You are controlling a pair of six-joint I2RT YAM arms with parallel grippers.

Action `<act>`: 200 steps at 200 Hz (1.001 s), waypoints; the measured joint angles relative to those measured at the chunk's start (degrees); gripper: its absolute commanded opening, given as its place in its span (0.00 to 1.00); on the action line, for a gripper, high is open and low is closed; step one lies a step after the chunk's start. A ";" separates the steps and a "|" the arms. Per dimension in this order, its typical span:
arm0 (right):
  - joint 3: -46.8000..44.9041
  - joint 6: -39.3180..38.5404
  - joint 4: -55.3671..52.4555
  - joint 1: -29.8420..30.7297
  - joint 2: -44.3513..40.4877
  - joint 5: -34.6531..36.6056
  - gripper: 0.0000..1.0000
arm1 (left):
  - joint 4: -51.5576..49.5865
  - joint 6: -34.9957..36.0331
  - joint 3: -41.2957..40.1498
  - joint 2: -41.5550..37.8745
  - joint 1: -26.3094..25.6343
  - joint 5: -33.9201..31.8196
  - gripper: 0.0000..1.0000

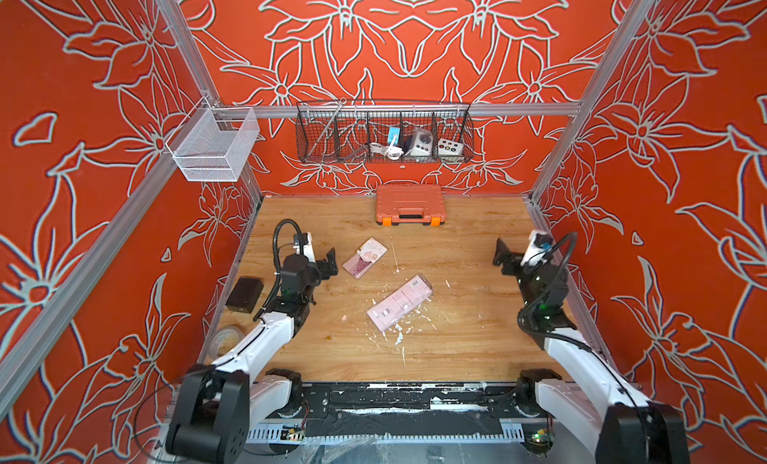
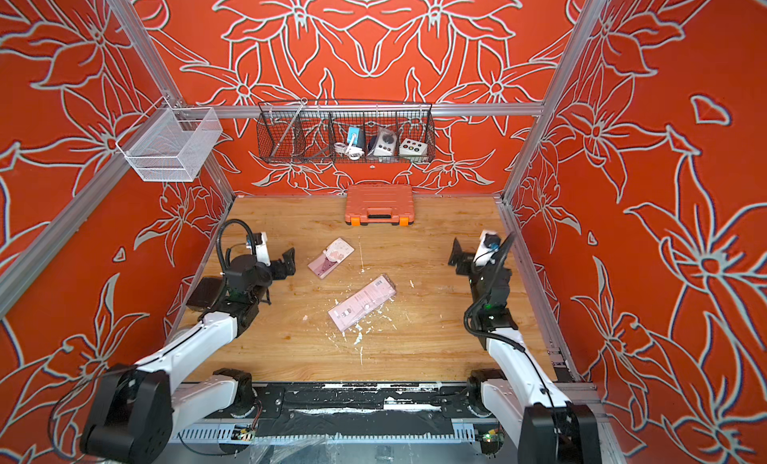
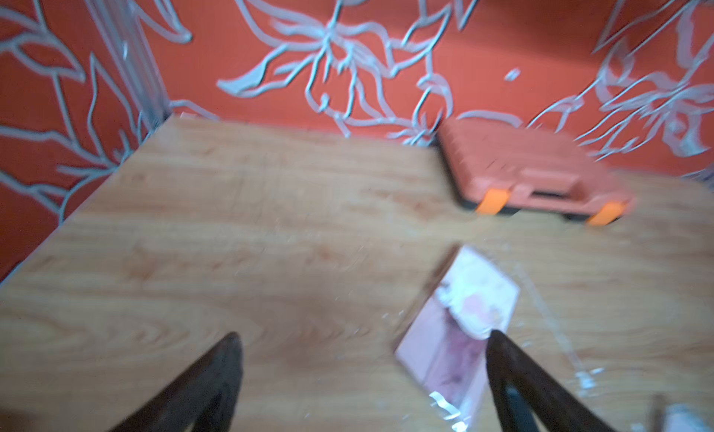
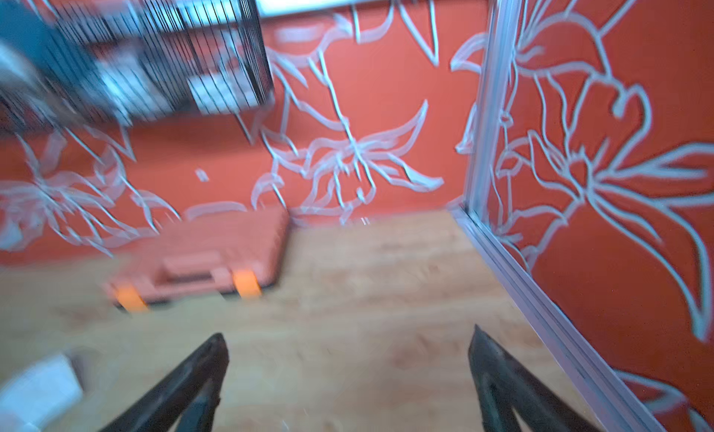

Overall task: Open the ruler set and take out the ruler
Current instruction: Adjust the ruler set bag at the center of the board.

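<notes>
1. We start at the left pincer [image 1: 330, 263]. It is spread wide and holds nothing, and in its wrist view the fingers [image 3: 216, 372] splay with bare table [image 3: 232, 256] and part of a pink-and-white piece between them.
2. The right pincer [image 1: 501, 256] is the same, jaws apart and empty. It sits out by the side wall, well apart from anything pink.
3. The set [image 1: 399, 302] is what we take the long pink pack to be. It lies flat with its label side up, between the two pincers and back from their tips toward the arm bases, nearer the left one. Neither pincer touches it.
4. Just ahead of the left pincer's tips lies a shorter pink-and-white piece [image 1: 365, 258], also flat. In the wrist view it runs right up beside one finger. That view is blurred, so we cannot tell whether this is the ruler already out or another part of the set.
5. Why do both pincers stand off open? We reckon each is clear of the goods: either the work is done, if that piece is the ruler, or the grab has not yet begun.
6. Both pink things lie flat on the board, so we judge a pincer would have to come down across a narrow width to get hold of an edge.
7. The orange case [image 1: 410, 202] sits far ahead of both pincers at the back wall, out of the way.
</notes>
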 measured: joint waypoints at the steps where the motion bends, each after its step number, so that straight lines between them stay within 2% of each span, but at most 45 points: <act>1: 0.50 0.24 -0.28 0.00 -0.02 -0.31 0.98 | -0.17 -0.13 0.24 -0.15 -0.26 0.04 0.90; 22: 15.56 7.04 -11.04 2.64 2.69 -10.51 0.98 | -7.32 -3.85 8.92 -0.22 -9.51 1.55 0.87; 37: 15.19 16.22 -10.82 4.96 3.43 -16.52 0.98 | -10.69 -6.16 11.89 2.34 -14.93 6.71 0.84; 52: 7.45 26.14 -9.53 4.92 3.65 -21.99 0.77 | -13.35 -7.82 10.62 4.59 -17.44 12.24 0.81; 60: 3.34 29.33 -10.27 4.61 4.48 -24.81 0.69 | -15.19 -8.44 9.29 5.79 -18.21 14.49 0.81; 73: 1.73 29.09 -19.65 6.12 7.65 -24.92 0.67 | -18.99 -8.90 6.99 7.52 -19.76 16.94 0.81; 87: 2.03 25.79 -30.84 12.55 7.72 -21.31 0.67 | -22.75 -8.90 5.25 8.61 -21.46 18.67 0.81; 107: 2.29 24.13 -36.04 19.26 4.90 -20.39 0.65 | -25.18 -8.87 4.72 10.82 -22.73 20.20 0.82; 126: 1.44 25.57 -33.40 20.98 8.63 -22.58 0.62 | -27.30 -8.41 6.95 16.55 -22.73 20.94 0.80; 146: 1.51 26.84 -30.03 25.03 19.15 -24.57 0.60 | -27.93 -7.76 9.77 22.40 -22.71 21.40 0.80; 170: 2.82 29.05 -25.57 29.49 28.55 -26.88 0.59 | -27.41 -7.13 10.21 24.52 -22.71 21.59 0.78; 181: 4.04 30.29 -22.69 30.25 31.19 -27.50 0.59 | -27.08 -6.80 10.38 25.22 -22.71 22.25 0.72; 200: 6.08 32.04 -18.05 30.88 35.39 -27.87 0.58 | -24.39 -7.23 10.64 27.30 -22.77 25.00 0.69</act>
